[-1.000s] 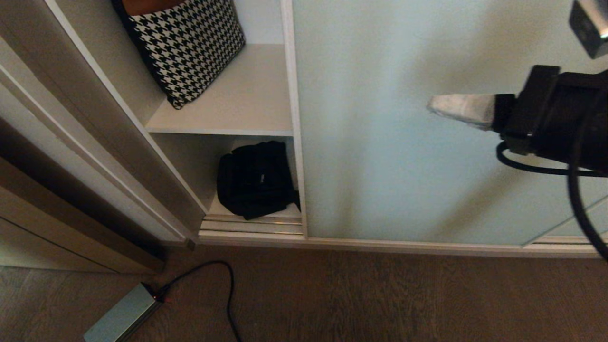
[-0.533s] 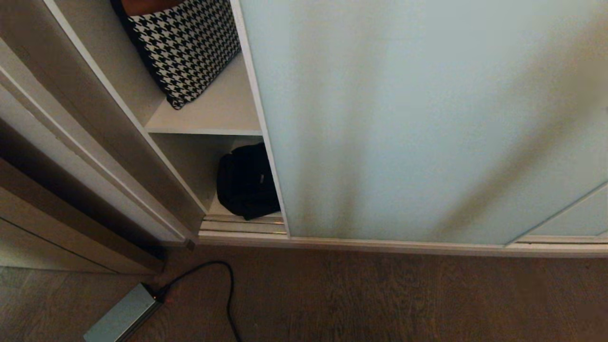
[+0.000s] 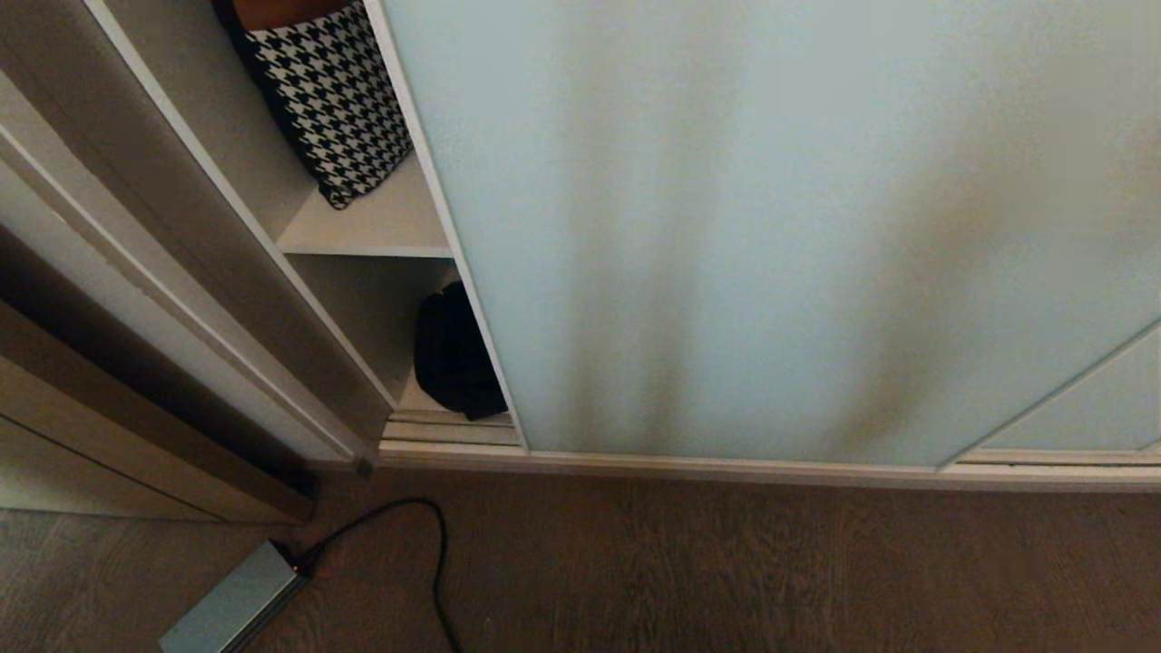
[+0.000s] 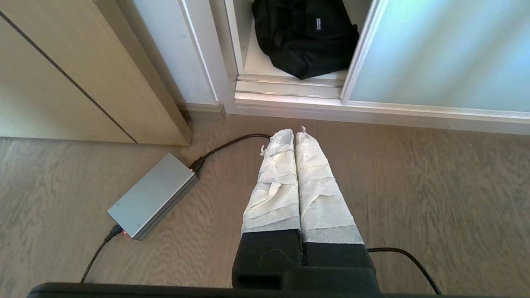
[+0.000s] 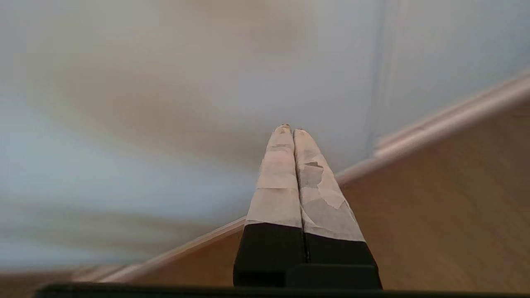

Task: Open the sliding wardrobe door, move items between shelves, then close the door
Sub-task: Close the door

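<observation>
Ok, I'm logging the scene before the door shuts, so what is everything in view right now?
sliding wardrobe door: one, frosted pale blue-green, covering most of the wardrobe front, a gap left at its left edge.
shelf: one, white, in the gap.
black bag: one, on the wardrobe bottom below the shelf, half hidden by the door in the head view.
houndstooth bag: one, black and white, on the shelf.
floor track: one, pale metal, below the black bag.
power brick: one, grey, on the wood floor, black cable attached.
left gripper: shut, empty, above the floor.
right gripper: shut, empty, near the door.
</observation>
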Controlling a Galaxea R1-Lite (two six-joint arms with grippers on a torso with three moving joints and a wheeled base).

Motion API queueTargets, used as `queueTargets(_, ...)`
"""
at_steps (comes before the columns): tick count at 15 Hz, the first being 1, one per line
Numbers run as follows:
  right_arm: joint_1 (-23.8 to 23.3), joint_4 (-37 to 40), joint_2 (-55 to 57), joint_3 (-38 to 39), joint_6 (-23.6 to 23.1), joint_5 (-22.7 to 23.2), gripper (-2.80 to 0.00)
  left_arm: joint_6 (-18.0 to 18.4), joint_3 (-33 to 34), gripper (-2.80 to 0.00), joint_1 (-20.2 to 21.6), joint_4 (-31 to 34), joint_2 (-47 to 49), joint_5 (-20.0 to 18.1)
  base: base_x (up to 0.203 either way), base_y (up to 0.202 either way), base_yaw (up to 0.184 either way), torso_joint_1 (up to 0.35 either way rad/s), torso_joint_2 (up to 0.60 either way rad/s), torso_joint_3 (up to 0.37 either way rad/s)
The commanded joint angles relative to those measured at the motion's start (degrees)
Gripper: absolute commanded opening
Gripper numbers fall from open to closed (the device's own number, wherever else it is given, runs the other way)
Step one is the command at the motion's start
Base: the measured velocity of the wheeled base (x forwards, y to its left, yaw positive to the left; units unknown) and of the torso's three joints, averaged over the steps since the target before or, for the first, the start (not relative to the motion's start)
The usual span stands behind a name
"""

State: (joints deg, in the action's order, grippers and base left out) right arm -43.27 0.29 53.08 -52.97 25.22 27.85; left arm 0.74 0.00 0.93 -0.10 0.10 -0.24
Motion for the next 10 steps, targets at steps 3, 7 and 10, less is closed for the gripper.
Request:
queueTargets(3,-18.7,-2.9,11.1,-2.9,0.2,14.3,-2.80,0.0,0.0,-2.80,0.0,0.0,0.0,0.0,0.000,0.000,0.000,0.000,0.00,0.000)
queueTargets(7,-22.5,-5.4,24.4,-11.3,1.6,21.4,-2.80,0.0,0.0,-2.80,0.0,0.0,0.0,0.0,0.000,0.000,0.000,0.000,0.00,0.000)
queueTargets(10,-18.5,-5.3,32.6,-19.4,10.5,24.0,-2.80,0.0,0.0,-2.80,0.0,0.0,0.0,0.0,0.000,0.000,0.000,0.000,0.00,0.000)
